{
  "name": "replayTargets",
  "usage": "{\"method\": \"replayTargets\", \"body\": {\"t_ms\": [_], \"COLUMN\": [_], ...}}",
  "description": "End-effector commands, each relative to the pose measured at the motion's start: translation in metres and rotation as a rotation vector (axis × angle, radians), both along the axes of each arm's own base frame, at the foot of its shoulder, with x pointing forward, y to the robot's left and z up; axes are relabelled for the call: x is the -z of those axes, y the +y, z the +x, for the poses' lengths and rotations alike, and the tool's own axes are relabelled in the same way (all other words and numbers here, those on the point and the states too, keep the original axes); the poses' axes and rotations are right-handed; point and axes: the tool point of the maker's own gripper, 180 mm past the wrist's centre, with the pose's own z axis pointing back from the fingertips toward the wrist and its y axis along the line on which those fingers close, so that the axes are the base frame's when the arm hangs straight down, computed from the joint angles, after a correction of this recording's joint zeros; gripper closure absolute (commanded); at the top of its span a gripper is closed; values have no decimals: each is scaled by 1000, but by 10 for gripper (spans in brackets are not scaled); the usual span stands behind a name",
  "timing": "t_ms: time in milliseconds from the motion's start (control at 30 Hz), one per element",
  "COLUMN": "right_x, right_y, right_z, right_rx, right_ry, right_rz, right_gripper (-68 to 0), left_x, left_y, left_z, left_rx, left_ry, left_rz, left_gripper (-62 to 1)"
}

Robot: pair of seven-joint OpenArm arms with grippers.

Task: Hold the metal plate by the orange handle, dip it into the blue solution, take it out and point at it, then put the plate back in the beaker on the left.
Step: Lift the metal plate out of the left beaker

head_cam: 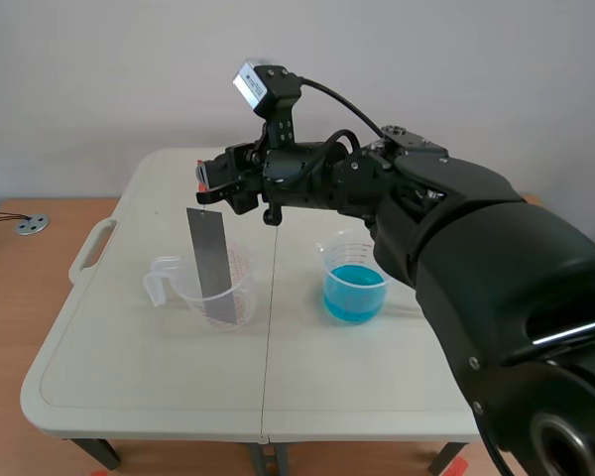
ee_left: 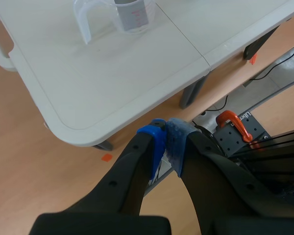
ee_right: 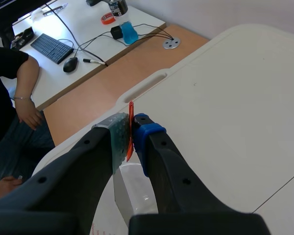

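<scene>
Pinching the handle (ee_right: 131,111) in the right gripper (ee_right: 132,126), plate (head_cam: 209,256) hanging upright into the left beaker (head_cam: 233,297). Got the left gripper (ee_left: 165,133) squeezed together on nothing.

The metal plate (head_cam: 209,260) is shiny grey, and its handle (ee_right: 131,110) is orange. The beaker on the left (head_cam: 218,293) is see-through with small red marks on its side. The other beaker (head_cam: 354,260) is see-through too, and the solution (head_cam: 354,296) in it is bright blue. The right end effector (ee_right: 131,131) is black. One pad (ee_right: 146,129) is blue and the other pad (ee_right: 118,136) is grey-green with dots. The left end effector (ee_left: 167,141) is black with blue pads (ee_left: 175,142), one of them dotted. The worktop (head_cam: 159,377) is creamy white. The floor (ee_left: 29,161) is light brown.
</scene>
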Motion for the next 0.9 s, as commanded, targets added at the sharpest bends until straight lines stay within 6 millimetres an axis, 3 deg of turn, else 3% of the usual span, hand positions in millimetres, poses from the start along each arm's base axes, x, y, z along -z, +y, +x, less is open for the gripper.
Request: {"method": "replayTargets", "body": {"t_ms": [0, 167, 867], "right_x": [-21, -27, -75], "right_y": [-5, -14, -8], "right_z": [9, 14, 11], "right_rx": [9, 28, -4], "right_ry": [-57, -89, -236], "right_rz": [32, 45, 21], "right_gripper": [-13, -13, -13], "left_x": [-7, -7, -7], "left_y": [-6, -6, -6], "left_z": [3, 3, 3], "left_rx": [0, 0, 0], "left_ry": [-22, -22, -22], "left_rz": [-28, -28, -28], "left_gripper": [-16, -16, -16]}}
